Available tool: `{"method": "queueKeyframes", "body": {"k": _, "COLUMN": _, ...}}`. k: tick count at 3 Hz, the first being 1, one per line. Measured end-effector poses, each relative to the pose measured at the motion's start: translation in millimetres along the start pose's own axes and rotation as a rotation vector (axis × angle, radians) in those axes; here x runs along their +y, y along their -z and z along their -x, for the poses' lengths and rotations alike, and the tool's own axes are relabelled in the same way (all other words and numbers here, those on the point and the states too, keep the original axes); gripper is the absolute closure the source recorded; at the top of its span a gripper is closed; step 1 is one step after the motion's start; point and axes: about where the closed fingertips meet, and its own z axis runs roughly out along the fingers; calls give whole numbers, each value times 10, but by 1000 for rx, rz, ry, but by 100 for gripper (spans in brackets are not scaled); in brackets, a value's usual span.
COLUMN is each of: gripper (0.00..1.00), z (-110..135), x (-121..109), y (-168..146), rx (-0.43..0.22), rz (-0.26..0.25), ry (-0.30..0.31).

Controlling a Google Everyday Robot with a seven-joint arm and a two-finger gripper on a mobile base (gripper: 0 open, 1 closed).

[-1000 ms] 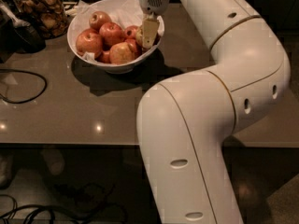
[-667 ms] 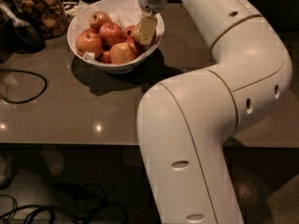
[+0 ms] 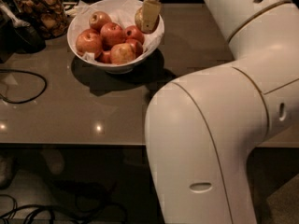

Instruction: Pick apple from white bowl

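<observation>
Apples sit heaped in the white bowl (image 3: 117, 67) at the far left part of the table (image 3: 196, 55), most of them red apples (image 3: 112, 32), with one yellowish apple (image 3: 122, 53) at the near side and white paper (image 3: 125, 14) showing along the inner wall. From where I stand, the gripper (image 3: 145, 22) hangs down over the bowl's right rim, and it is clamped on the apple (image 3: 138, 17), the pale one. One cream-coloured finger (image 3: 151, 14) lies flat across the front of the fruit; the other finger is hidden behind it. The apple rides at the height of the rim, just above the red ones and apart from them as far as I can see.

The big white arm (image 3: 224, 125) fills the near right side, bending up and back toward the bowl. A glass jar (image 3: 41, 10) with brown contents stands left of the bowl, near it but not touching. A dark cable (image 3: 28, 96) loops on the tabletop at the left edge.
</observation>
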Motion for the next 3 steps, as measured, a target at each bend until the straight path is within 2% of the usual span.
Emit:
{"method": "queueKeyframes", "body": {"k": 1, "gripper": 100, "z": 72, "x": 66, "y": 321, "rx": -39, "rz": -28, "ry": 10}}
{"method": "queueKeyframes", "body": {"k": 3, "gripper": 100, "z": 376, "x": 365, "y": 979, "rx": -155, "rz": -42, "ry": 94}}
